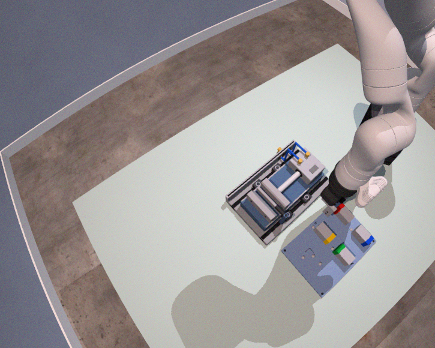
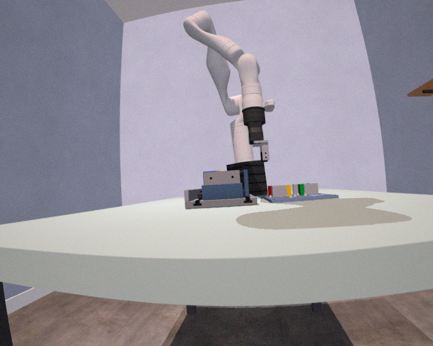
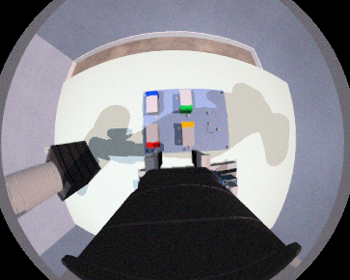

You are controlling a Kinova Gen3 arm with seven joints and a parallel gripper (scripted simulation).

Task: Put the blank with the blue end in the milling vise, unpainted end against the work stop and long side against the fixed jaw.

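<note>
The blank with the blue end (image 1: pixel 362 232) (image 3: pixel 152 103) lies on the blue plate (image 1: pixel 298 254) (image 3: pixel 220 140) (image 2: pixel 328 196), near one corner. Its blue end points toward the plate's outer edge. The milling vise stands beside the plate; its fixed jaw (image 1: pixel 260 206) (image 2: pixel 221 178) is the end block without hoses, and the moving jaw (image 1: pixel 275 194) stands apart from it. The low bars and work stop are not clear. My gripper (image 3: pixel 176 156) (image 2: pixel 264 158) is open and empty, above the table near the red-ended blank's side of the plate. In the top view the arm mostly hides it.
The red-ended blank (image 1: pixel 345 216) (image 3: pixel 152 131), yellow-ended blank (image 1: pixel 323 229) (image 3: pixel 188 136) and green-ended blank (image 1: pixel 347 256) (image 3: pixel 185 97) lie separately on the plate. Small pegs stand around them. Blue hoses (image 1: pixel 294 155) rise at the vise's far end block.
</note>
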